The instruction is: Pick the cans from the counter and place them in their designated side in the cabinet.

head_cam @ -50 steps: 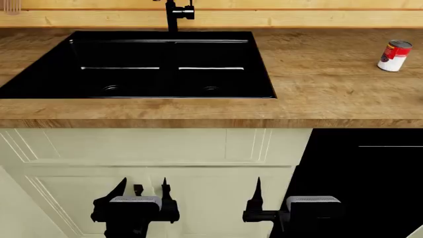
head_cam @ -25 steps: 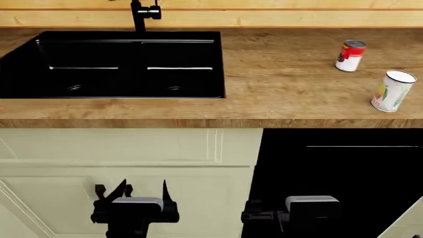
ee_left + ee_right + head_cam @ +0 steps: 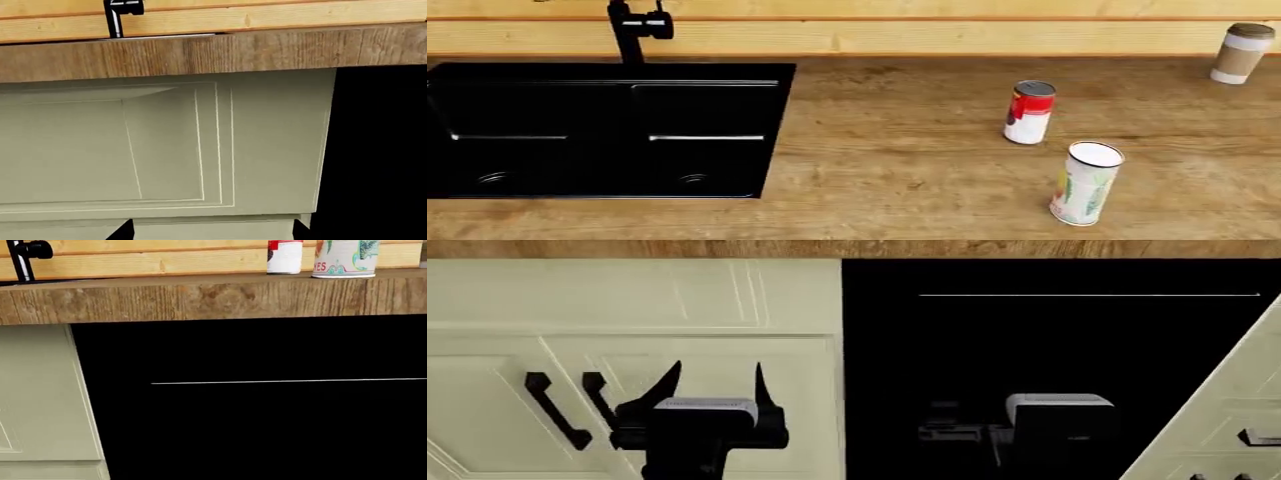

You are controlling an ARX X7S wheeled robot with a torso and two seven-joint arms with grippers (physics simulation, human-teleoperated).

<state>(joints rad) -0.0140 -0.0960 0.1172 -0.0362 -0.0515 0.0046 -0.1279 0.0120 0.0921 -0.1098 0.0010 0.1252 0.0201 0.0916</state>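
Observation:
In the head view a red-and-white can (image 3: 1029,112) stands upright on the wood-grain counter (image 3: 894,180), right of the black sink (image 3: 601,130). A pale green-and-white can (image 3: 1085,183) stands just in front of it and to its right, near the counter's front edge. Both cans show in the right wrist view, the red one (image 3: 285,256) and the green one (image 3: 345,257). My left gripper (image 3: 713,384) is open and empty, low in front of the cream cabinet door (image 3: 627,300). My right gripper (image 3: 977,428) sits low before a black panel; its fingers are lost against the black.
A tan paper cup with a brown lid (image 3: 1240,52) stands at the counter's far right back. The black tap (image 3: 634,25) rises behind the sink. Black handles (image 3: 554,410) stick out of the lower cabinet doors. A wide black panel (image 3: 1054,350) lies under the cans, with cream drawers (image 3: 1241,420) to its right.
The head view has shifted right along the counter: sink and red can slid left in view, and the coffee cup and cabinet handles came into view. Both grippers hold the same pose.

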